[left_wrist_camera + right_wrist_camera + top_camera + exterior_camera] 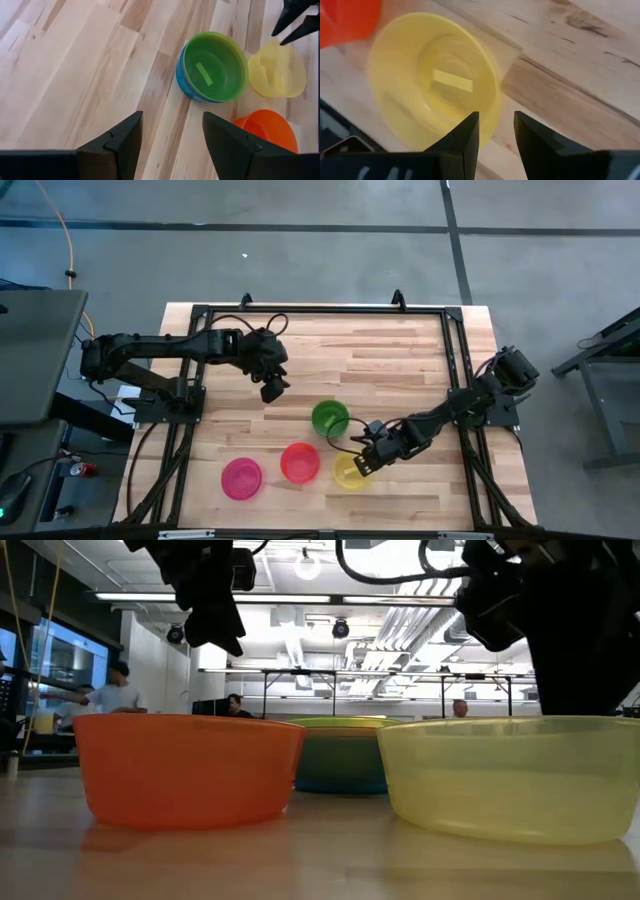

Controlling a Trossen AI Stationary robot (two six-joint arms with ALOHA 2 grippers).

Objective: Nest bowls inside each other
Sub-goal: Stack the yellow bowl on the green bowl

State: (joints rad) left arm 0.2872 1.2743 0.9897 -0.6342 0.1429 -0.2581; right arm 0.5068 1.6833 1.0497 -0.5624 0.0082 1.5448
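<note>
Nearest the low camera I have the orange bowl at lower left of the frame and the yellow bowl at lower right, both upright on the wooden table. Between them, farther back, sits the lime green bowl nested in the blue bowl, only the green rim showing above the blue wall.

From above I count 4 spots on the lower middle of the table: the green-in-blue stack in the centre, the orange bowl just below and left of it, the yellow bowl below and right of it, and the pink bowl alone at lower left, well apart from the stack.

I see the right gripper at the yellow bowl's upper right edge. Its wrist view shows the 2 fingers apart with a narrow gap, hovering over the near rim and holding nothing.

My left gripper hangs at upper left of the stack, well clear of every bowl, fingers part open and empty.
</note>
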